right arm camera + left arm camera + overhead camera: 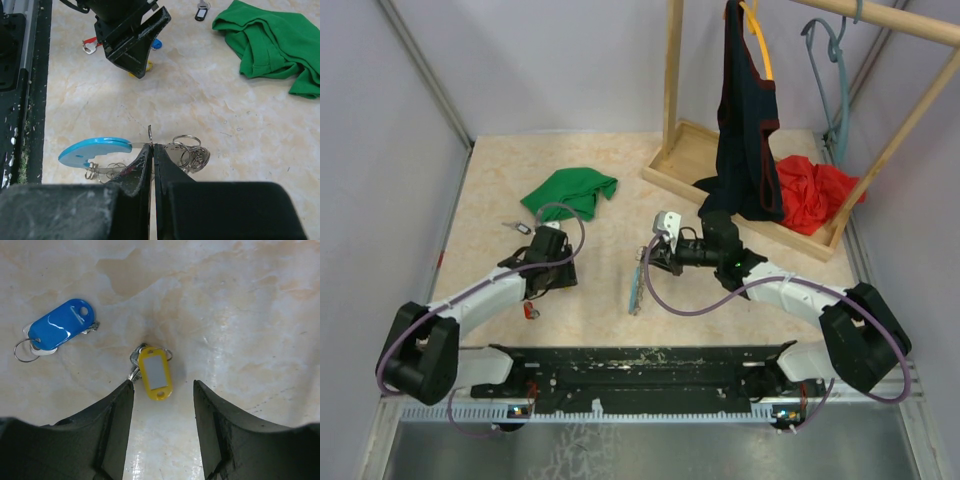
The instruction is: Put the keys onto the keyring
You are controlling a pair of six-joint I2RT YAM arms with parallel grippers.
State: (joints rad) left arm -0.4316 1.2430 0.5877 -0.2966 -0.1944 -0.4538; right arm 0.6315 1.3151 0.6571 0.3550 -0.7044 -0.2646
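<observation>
In the left wrist view a yellow-tagged key (155,372) lies flat on the table just ahead of my left gripper (162,383). That gripper is open, with nothing between its fingers. A blue-tagged key (61,331) lies further left. A red-tagged key (531,312) rests beside the left arm. My right gripper (152,146) is shut on a thin metal ring of the keyring (95,149). The keyring's light blue band sticks out to the left and silver rings (187,150) hang to the right. From above, the keyring (637,285) hangs below the right gripper (653,258), right of the left gripper (548,262).
A green cloth (570,192) lies behind the left gripper, with a small black tag (520,227) near it. A wooden rack (672,120) at the back right holds a dark garment (745,130), and a red cloth (810,190) lies on its base.
</observation>
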